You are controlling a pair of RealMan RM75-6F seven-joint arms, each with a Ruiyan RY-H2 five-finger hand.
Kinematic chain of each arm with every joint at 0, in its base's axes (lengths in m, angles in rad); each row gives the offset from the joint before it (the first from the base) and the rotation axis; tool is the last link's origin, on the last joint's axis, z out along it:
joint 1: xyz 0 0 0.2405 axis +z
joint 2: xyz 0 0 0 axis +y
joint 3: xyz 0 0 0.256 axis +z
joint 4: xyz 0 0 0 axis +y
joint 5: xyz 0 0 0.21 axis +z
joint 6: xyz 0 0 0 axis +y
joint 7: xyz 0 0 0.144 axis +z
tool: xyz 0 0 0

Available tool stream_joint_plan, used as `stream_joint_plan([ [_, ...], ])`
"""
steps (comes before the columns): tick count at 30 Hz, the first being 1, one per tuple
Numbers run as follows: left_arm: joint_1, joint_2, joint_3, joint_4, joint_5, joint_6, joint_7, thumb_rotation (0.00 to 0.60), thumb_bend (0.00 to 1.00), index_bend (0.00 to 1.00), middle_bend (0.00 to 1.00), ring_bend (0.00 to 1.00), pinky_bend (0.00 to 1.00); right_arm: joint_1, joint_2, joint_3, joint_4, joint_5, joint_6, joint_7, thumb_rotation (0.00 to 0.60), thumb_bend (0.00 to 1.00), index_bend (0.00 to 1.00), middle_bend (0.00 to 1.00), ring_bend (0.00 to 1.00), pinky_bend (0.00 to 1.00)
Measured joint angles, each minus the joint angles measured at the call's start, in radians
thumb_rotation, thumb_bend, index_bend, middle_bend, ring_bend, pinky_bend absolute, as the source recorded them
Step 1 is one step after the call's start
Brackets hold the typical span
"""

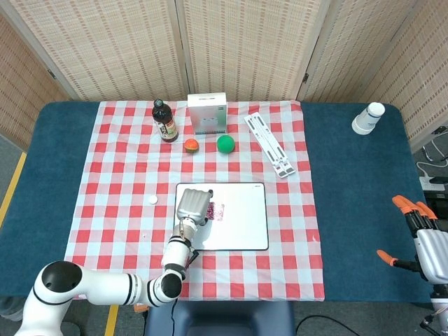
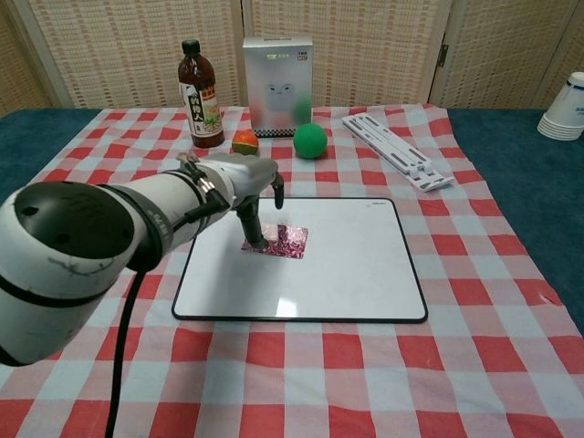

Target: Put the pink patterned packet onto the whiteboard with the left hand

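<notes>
— Reaching low over the whiteboard (image 1: 238,224), is that the left hand (image 1: 193,206)?
— Yes, fingers (image 2: 256,239) pointing down, their tips touching the pink patterned packet (image 2: 281,241), which lies flat a little left of the board's centre; whether they grip it I cannot tell.
— Any writing?
— The bottle (image 2: 199,84) label is too small to read. The right hand (image 1: 423,241) hangs off the table's right edge, fingers spread, holding nothing.

Packet (image 2: 282,241) on whiteboard (image 2: 356,274), left part.

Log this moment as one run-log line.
left hand: touching packet | packet: flat on whiteboard | right hand: idle off table, open
</notes>
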Motion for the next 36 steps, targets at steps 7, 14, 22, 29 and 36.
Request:
stream_joint_plan([
  [7,0.033,0.063,0.009,-0.06,0.015,0.02,-0.013,0.6,0.26,0.3,0.89,0.91,0.86,0.002,-0.001,-0.001,-0.003,0.002,-0.005,-0.008,0.6,0.0,0.09,0.08,0.0,0.07],
  [14,0.093,0.163,0.052,-0.089,0.065,0.028,-0.042,0.6,0.26,0.32,0.9,0.91,0.86,0.004,0.0,-0.004,-0.005,-0.004,-0.01,-0.013,0.6,0.0,0.09,0.08,0.0,0.07],
  [22,0.183,0.222,0.137,-0.041,0.121,-0.033,-0.125,0.6,0.27,0.37,0.9,0.91,0.86,0.004,-0.001,-0.008,-0.011,-0.011,-0.01,-0.025,0.6,0.0,0.09,0.08,0.0,0.07],
  [29,0.211,0.217,0.148,0.026,0.18,-0.059,-0.185,0.6,0.31,0.38,0.91,0.92,0.86,0.006,-0.005,-0.009,-0.015,-0.01,-0.012,-0.041,0.6,0.0,0.09,0.08,0.0,0.07],
  [36,0.224,0.21,0.149,0.072,0.171,-0.1,-0.192,0.6,0.32,0.39,0.91,0.92,0.86,0.009,-0.006,-0.007,-0.014,-0.003,-0.018,-0.043,0.6,0.0,0.09,0.08,0.0,0.07],
])
